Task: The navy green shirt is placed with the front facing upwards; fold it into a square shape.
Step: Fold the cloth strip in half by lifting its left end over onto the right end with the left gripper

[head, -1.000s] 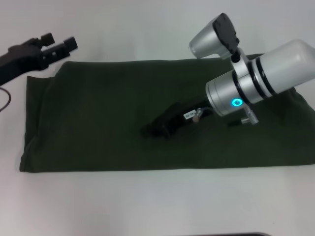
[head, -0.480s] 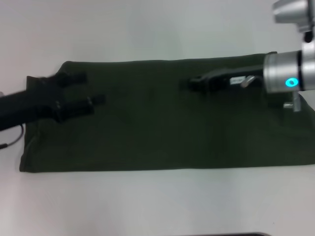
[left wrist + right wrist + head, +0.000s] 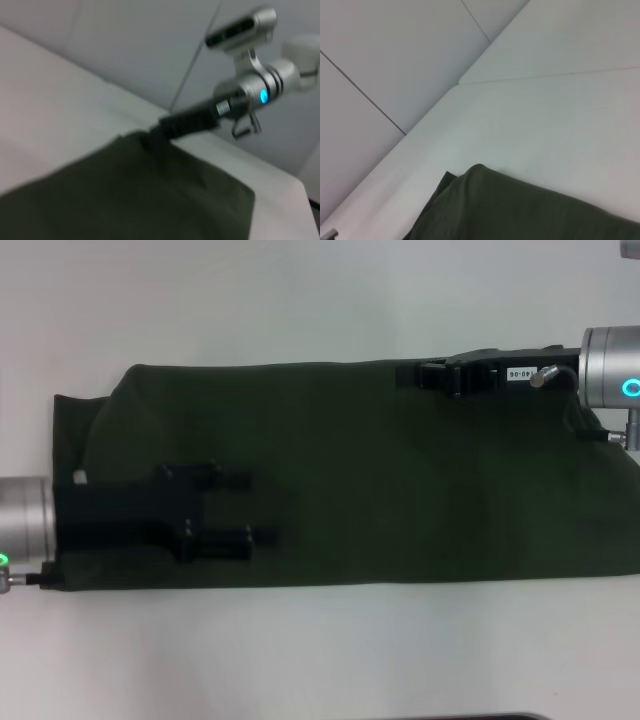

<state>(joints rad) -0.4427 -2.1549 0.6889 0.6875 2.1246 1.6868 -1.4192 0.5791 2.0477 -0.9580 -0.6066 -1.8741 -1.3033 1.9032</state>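
The navy green shirt (image 3: pixel 400 490) lies as a long dark olive band across the white table, plain green side up, with no lettering showing. My left gripper (image 3: pixel 248 508) is over the shirt's left part near the front edge. It is open, its two black fingers (image 3: pixel 232 480) pointing right, nothing between them. My right gripper (image 3: pixel 405 375) reaches in from the right along the shirt's far edge. The left wrist view shows the right gripper (image 3: pixel 157 131) at the far edge of the shirt (image 3: pixel 125 195). A rounded corner of the shirt (image 3: pixel 530 210) shows at the bottom of the right wrist view.
The bare white table (image 3: pixel 320 300) surrounds the shirt on the far and near sides. Grey wall panels (image 3: pixel 395 60) rise behind the table's far edge. A narrow dark strip (image 3: pixel 450 717) runs along the bottom of the head view.
My left arm has swung from the far left corner down over the shirt's left near part. My right arm has drawn back from the shirt's middle to its far edge on the right.
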